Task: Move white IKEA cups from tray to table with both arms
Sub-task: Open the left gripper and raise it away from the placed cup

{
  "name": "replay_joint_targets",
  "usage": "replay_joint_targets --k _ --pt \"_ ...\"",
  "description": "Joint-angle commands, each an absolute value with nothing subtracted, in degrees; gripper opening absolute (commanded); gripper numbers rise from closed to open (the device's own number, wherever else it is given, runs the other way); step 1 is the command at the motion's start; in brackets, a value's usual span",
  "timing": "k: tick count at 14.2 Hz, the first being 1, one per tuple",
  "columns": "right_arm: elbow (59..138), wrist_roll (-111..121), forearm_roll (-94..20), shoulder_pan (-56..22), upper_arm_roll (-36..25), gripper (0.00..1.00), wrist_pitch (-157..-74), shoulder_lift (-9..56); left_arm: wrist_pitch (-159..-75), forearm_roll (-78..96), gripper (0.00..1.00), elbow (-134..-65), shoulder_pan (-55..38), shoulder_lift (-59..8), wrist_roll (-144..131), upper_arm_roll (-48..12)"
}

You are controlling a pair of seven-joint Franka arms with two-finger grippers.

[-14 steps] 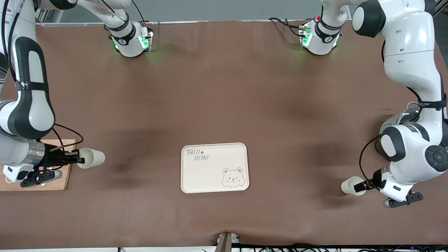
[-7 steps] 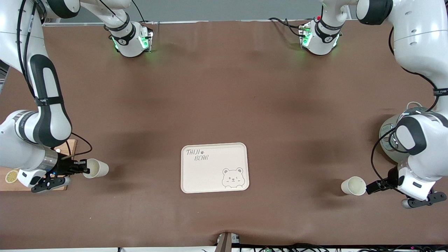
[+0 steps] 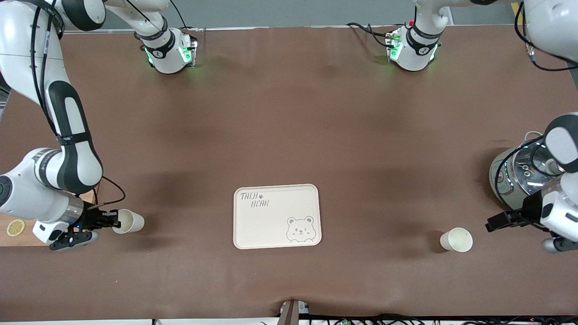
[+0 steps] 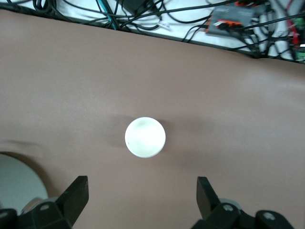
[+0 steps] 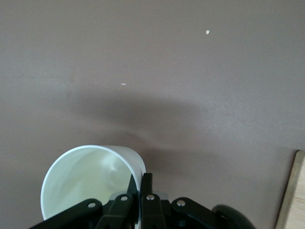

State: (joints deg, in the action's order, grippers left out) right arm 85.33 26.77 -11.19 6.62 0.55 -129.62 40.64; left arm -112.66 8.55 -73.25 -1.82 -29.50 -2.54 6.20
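Fingers of the left end effector (image 3: 496,223) are spread, and it has backed away from its cup (image 3: 456,239), now standing alone on the surface (image 3: 289,117). Right end effector (image 3: 109,220) still pinches the other cup's (image 3: 128,221) rim, lowered near the wooden board (image 3: 276,216).

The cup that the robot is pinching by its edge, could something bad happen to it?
Maybe. The right gripper holds that cup only by its rim, low over the table, so it could tip when let go. The wooden board lies close beside that arm, which might bump it. The other cup already stands alone, with the open left gripper well clear of it.
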Motion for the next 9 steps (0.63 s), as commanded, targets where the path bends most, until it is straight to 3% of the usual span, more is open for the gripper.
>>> replay_joint_targets --k 1,9 --pt "85.69 27.95 -11.69 6.94 1.05 0.00 -132.18 41.92 -108.56 8.88 1.00 -75.06 -2.11 -24.62 -1.58 6.15" --pt "85.69 27.95 -11.78 6.68 1.05 0.00 -135.00 43.86 -96.78 6.33 1.00 -74.88 -2.11 -16.71 -1.05 5.89"
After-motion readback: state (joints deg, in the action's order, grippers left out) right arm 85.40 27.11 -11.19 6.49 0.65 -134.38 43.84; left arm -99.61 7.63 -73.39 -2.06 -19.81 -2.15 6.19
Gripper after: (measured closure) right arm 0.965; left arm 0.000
